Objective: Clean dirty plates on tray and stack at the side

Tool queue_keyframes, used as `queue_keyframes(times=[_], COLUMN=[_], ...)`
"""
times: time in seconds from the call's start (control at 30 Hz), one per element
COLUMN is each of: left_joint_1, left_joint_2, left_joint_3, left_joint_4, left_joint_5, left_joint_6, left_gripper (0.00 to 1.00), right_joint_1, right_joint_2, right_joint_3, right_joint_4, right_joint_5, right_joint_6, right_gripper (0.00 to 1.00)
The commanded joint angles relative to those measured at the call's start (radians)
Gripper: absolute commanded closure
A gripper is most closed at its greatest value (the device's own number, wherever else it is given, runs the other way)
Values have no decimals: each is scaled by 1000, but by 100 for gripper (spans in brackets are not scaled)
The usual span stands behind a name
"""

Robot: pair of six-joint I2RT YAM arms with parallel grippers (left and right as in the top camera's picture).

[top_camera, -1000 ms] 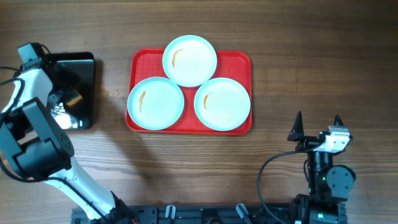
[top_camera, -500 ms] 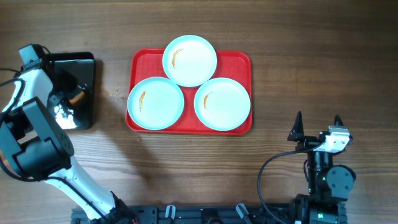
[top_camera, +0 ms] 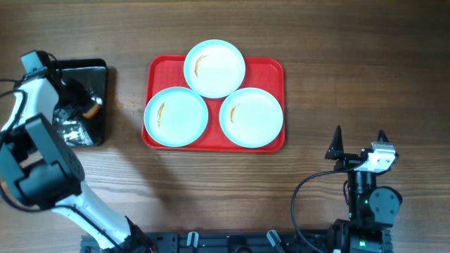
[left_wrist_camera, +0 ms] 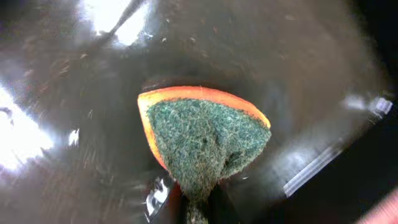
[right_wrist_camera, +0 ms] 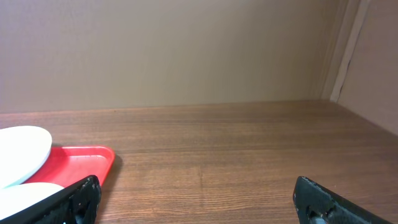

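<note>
Three round white plates lie on the red tray (top_camera: pixel 272 67): one at the back (top_camera: pixel 214 68), one front left (top_camera: pixel 176 116), one front right (top_camera: pixel 252 117). Each carries a small orange-brown smear. My left gripper (top_camera: pixel 79 111) hangs over the black pan (top_camera: pixel 97 77), left of the tray. It is shut on an orange sponge with a green scouring face (left_wrist_camera: pixel 202 130), pinched at its lower end between the jaws (left_wrist_camera: pixel 199 208). My right gripper (top_camera: pixel 359 138) rests near the table's front right with its fingers wide apart (right_wrist_camera: pixel 196 190) and nothing between them. The tray corner (right_wrist_camera: pixel 93 158) and two plate edges show at its left.
The black pan's glossy wet floor (left_wrist_camera: pixel 298 74) fills the left wrist view. Bare wooden table (top_camera: pixel 351 56) lies right of the tray and in front of it. A beige wall (right_wrist_camera: pixel 186 50) stands behind the table.
My left gripper has closed on the sponge in the black pan and squeezed it. Plates, tray and the right arm have not moved.
</note>
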Motion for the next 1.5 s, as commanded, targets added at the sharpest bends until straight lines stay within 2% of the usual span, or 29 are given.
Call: queue_keyframes(times=[0.0, 0.2, 0.33, 0.47, 0.6, 0.7, 0.77, 0.97, 1.13, 1.37, 1.47], left_joint_1=[3, 5, 37, 111, 208, 246, 258, 261, 302, 343, 323], left_joint_2=[-203, -330, -318, -277, -202, -138, -91, -23, -77, -134, -111], left_joint_3=[4, 4, -2, -26, -43, -43, -43, -43, -43, -43, -43], left_joint_4=[-18, -23, -6, 46, 90, 90, 86, 84, 185, 172, 132], left_joint_5=[27, 40, 158, 340, 681, 866, 939, 987, 1238, 1240, 1052], left_joint_6=[6, 8, 35, 58, 142, 162, 163, 163, 162, 163, 163], left_gripper=[96, 96, 96, 96, 96, 96, 96, 96, 96, 96, 96], right_joint_1=[-6, -6, -6, -6, -6, -6, -6, -6, -6, -6, -6], right_joint_2=[-3, -3, -3, -3, -3, -3, -3, -3, -3, -3, -3], right_joint_3=[-1, -1, -1, -1, -1, -1, -1, -1, -1, -1, -1], right_joint_4=[2, 2, 2, 2, 2, 2, 2, 2, 2, 2, 2], right_joint_5=[14, 14, 14, 14, 14, 14, 14, 14, 14, 14, 14], right_joint_6=[-17, -18, -17, -17, -17, -17, -17, -17, -17, -17, -17], right_gripper=[0, 0, 0, 0, 0, 0, 0, 0, 1, 0, 0])
